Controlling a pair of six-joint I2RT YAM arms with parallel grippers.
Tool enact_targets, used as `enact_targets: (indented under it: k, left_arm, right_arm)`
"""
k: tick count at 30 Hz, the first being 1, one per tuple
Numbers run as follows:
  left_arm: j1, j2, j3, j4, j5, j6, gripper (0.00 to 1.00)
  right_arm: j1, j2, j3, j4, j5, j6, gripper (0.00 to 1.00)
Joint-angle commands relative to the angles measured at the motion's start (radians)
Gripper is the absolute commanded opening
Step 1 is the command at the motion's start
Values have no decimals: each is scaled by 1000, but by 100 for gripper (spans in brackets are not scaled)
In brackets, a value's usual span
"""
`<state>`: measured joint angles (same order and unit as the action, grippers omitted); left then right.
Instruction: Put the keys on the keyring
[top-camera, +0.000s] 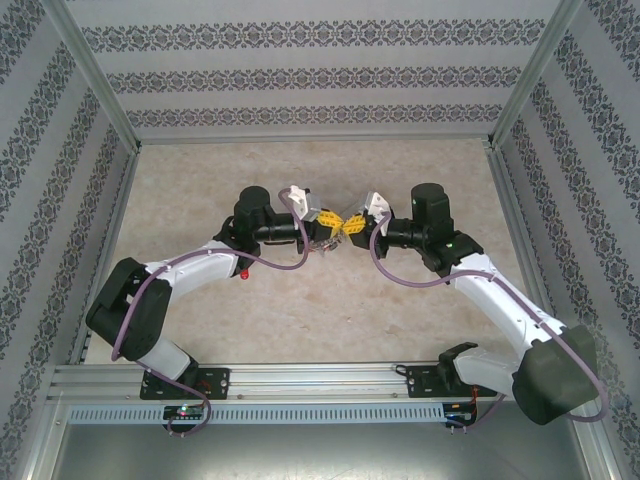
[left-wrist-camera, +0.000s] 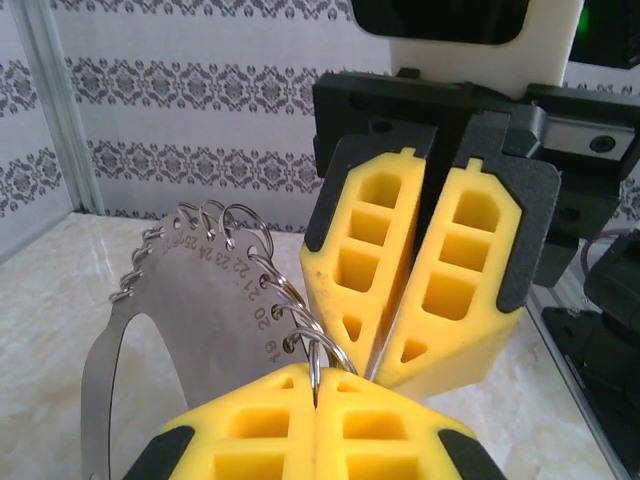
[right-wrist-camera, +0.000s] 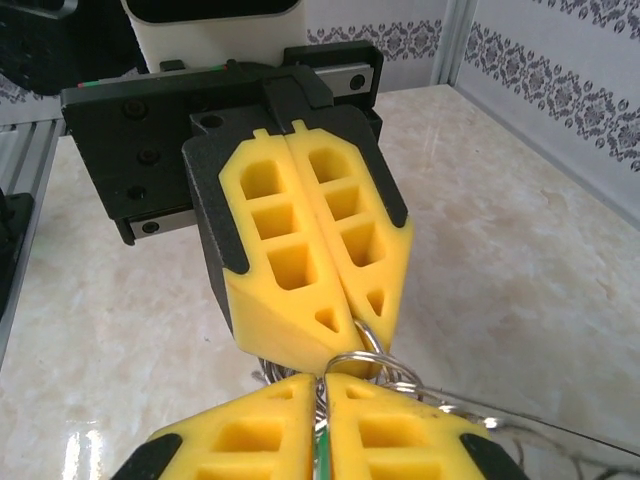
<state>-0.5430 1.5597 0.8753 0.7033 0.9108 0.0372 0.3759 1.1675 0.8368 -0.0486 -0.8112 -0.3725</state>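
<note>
The keyring (left-wrist-camera: 190, 310) is a flat silver loop stamped with numbers, its edge strung with small silver rings (left-wrist-camera: 262, 268). It hangs above the table between both grippers. My left gripper (left-wrist-camera: 318, 372) is shut on one small ring at its fingertips. My right gripper (right-wrist-camera: 322, 385) faces it tip to tip, jaws part open around another small ring (right-wrist-camera: 365, 352) with a green sliver in the slit. In the top view the left gripper (top-camera: 333, 230) and right gripper (top-camera: 358, 222) meet mid-table. A small red piece (top-camera: 244, 272), apparently one of the keys, lies beside the left forearm.
The marble-patterned table (top-camera: 330, 310) stretches between the arm bases and the patterned back wall (top-camera: 320, 80). Metal frame posts (top-camera: 95, 75) stand at the sides. The aluminium rail (top-camera: 320, 385) runs along the near edge.
</note>
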Motion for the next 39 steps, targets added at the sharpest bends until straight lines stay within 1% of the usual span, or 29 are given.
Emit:
enact_targets:
  k: [1, 4, 6, 7, 10, 13, 16, 17, 19, 21, 23, 24, 25, 27, 30, 33, 36, 39]
  left_arm:
    - [-12, 7, -4, 258, 17, -108, 0]
    - [-12, 20, -10, 331, 22, -166, 0]
    - [-12, 17, -10, 323, 26, -166, 0]
    - [-13, 14, -13, 311, 22, -159, 0]
    - [-12, 3, -18, 306, 17, -155, 0]
    - [-12, 8, -6, 294, 38, -154, 0]
    - [-11, -3, -4, 237, 11, -114, 0]
    - [-11, -11, -1, 191, 4, -83, 0]
    - [-13, -35, 14, 76, 2, -4, 0]
    - [-12, -55, 15, -10, -10, 64, 0]
    - [-11, -68, 14, -51, -20, 98, 0]
    - [-11, -72, 11, -54, -23, 104, 0]
    - [-11, -73, 7, -53, -24, 108, 0]
    - [-12, -73, 9, -65, -23, 117, 0]
    - [-11, -72, 4, -62, -31, 126, 0]
    - [-13, -68, 22, -116, -33, 159, 0]
    - [-12, -69, 28, -133, -33, 181, 0]
    - [-13, -63, 35, -146, -29, 189, 0]
  right_arm:
    - [2, 6, -32, 9, 38, -17, 14]
    - [-9, 12, -54, 31, 48, 2, 14]
    - [-7, 6, -62, 62, 122, 26, 17]
    - [-9, -2, -62, 64, 140, 29, 17]
    - [-11, -34, -67, 77, 149, 23, 19]
    - [-10, -31, -42, 37, 144, 12, 19]
    - [-14, -55, -51, 51, 143, 31, 20]
    - [-17, -70, -57, 62, 152, 50, 23]
    - [-30, -96, -58, 51, 147, 87, 25]
    - [-46, -119, -49, 26, 149, 157, 32]
    - [-63, -134, -35, 2, 197, 294, 39]
    - [-70, -138, -19, -25, 242, 384, 44]
    - [-74, -137, 0, -55, 303, 488, 45]
    - [-78, -118, 65, -159, 374, 621, 49]
    - [-72, -73, 150, -284, 326, 720, 56]
    - [-54, -28, 222, -343, 346, 842, 55]
    - [-15, 51, 336, -469, 405, 877, 57]
    - [14, 144, 420, -559, 413, 927, 57]
